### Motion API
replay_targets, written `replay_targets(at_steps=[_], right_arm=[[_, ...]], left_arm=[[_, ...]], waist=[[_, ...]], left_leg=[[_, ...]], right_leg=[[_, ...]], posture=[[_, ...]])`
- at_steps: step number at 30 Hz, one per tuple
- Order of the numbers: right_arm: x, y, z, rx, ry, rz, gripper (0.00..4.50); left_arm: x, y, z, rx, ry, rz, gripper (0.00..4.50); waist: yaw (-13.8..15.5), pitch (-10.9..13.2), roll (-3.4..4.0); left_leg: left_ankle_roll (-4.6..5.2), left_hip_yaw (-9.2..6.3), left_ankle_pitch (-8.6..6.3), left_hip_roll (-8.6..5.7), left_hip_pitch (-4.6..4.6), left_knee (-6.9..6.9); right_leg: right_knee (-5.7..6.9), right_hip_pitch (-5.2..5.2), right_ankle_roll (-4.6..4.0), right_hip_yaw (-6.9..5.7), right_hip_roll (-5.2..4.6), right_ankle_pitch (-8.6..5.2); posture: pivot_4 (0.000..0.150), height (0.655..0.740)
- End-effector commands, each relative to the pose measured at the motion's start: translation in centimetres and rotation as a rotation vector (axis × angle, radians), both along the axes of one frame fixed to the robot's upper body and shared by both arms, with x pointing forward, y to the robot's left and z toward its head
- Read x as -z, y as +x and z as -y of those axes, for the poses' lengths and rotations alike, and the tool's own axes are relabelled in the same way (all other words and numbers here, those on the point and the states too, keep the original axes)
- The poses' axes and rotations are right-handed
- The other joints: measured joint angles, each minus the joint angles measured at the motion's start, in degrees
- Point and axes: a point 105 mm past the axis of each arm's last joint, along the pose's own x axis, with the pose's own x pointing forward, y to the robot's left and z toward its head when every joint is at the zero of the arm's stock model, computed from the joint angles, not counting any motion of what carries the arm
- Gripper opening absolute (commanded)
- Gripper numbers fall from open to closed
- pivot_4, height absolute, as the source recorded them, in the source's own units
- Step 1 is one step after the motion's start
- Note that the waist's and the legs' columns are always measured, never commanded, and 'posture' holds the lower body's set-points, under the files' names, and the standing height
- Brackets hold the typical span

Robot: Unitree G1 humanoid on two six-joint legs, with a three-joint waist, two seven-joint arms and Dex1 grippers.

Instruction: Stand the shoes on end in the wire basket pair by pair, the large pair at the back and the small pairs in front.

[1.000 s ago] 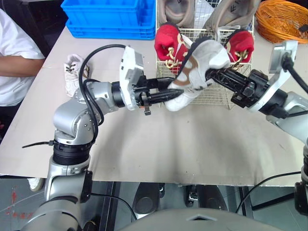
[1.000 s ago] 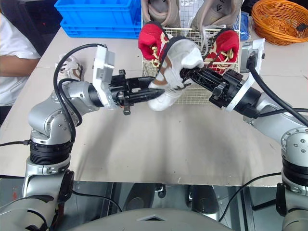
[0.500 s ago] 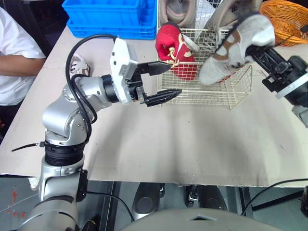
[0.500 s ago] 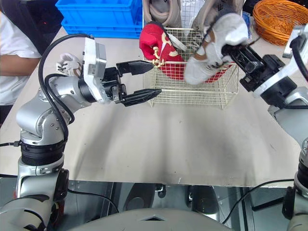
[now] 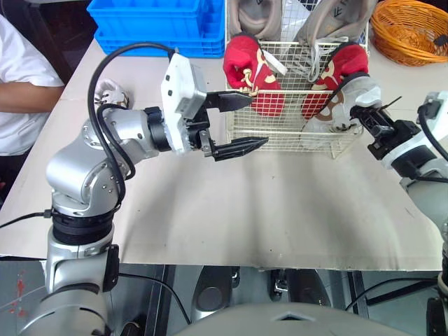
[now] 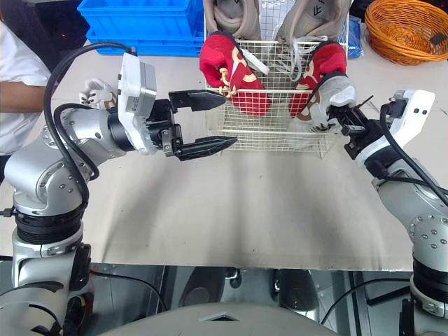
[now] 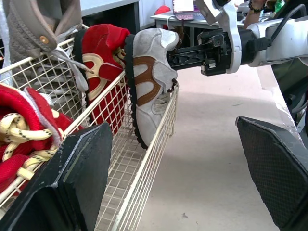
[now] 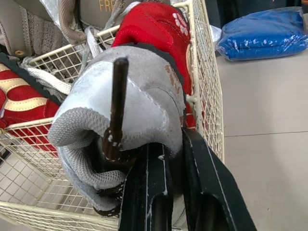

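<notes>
Grey shoe [image 5: 341, 105] in right hand [image 5: 358, 113] now inside wire basket [image 5: 280, 138], against red shoe [image 5: 337, 65].

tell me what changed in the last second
The left gripper let go of the grey shoe and opened. The right gripper, shut on it, swung it up and rightward, then lowered it on end into the front right corner of the basket, beside a red shoe. The other red shoe and large pair stayed put.
</notes>
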Motion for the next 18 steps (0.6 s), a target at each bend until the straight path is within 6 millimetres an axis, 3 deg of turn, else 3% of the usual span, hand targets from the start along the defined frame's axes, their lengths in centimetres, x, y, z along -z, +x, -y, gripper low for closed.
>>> replay_targets(at_steps=[1,8,18], right_arm=[[-0.8,-0.1,0.8,0.029,-0.009,0.031,0.97],[-1.3,-1.0,1.8,0.003,-0.049,0.030,4.33],[-2.0,-4.8,3.5,-0.192,-0.264,0.057,4.46]], left_arm=[[-0.7,-0.8,0.0,0.019,0.001,0.041,4.50],[-0.6,-0.3,-0.8,-0.014,0.001,0.035,4.50],[-1.1,0.9,-2.7,-0.082,0.019,0.045,4.50]], waist=[[0.0,0.0,0.00],[0.0,0.0,0.00],[0.2,0.0,0.00]], left_leg=[[0.00,0.00,0.00,0.00,0.00,0.00],[0.00,0.02,0.00,0.00,-0.01,0.00],[0.01,0.02,-0.01,-0.01,-0.03,0.00]], right_leg=[[0.00,0.00,0.00,0.00,0.00,0.00],[0.01,-0.03,0.00,0.03,0.00,0.00],[0.00,-0.02,0.00,0.03,0.00,0.00]], posture=[[0.150,0.6860],[0.150,0.6860],[0.150,0.6860]])
